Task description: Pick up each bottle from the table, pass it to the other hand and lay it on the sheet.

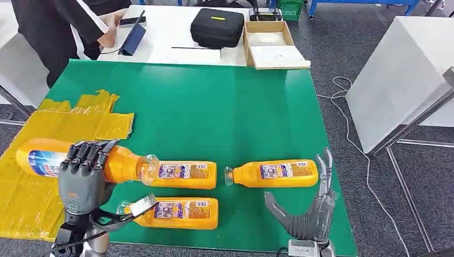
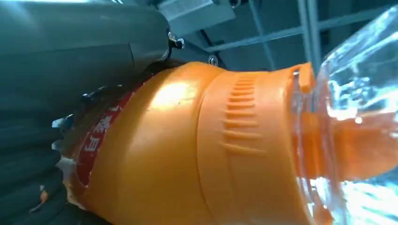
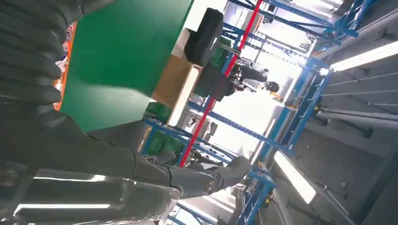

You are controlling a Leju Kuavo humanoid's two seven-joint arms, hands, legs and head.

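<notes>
Overhead, the left hand [image 1: 83,174] grasps an orange bottle [image 1: 45,158] sideways above the yellow sheet's [image 1: 32,198] edge on the green worktop [image 1: 214,107]. Three more bottles [image 1: 184,174] lie on the worktop nearby. Just beside one, the right hand [image 1: 310,206] hovers with fingers spread, holding nothing.

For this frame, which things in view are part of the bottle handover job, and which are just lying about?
Part of the job:
held bottle in the left hand
three bottles on the green table
yellow sheet
right hand

Lying about:
black case
cardboard box
tablet
</notes>
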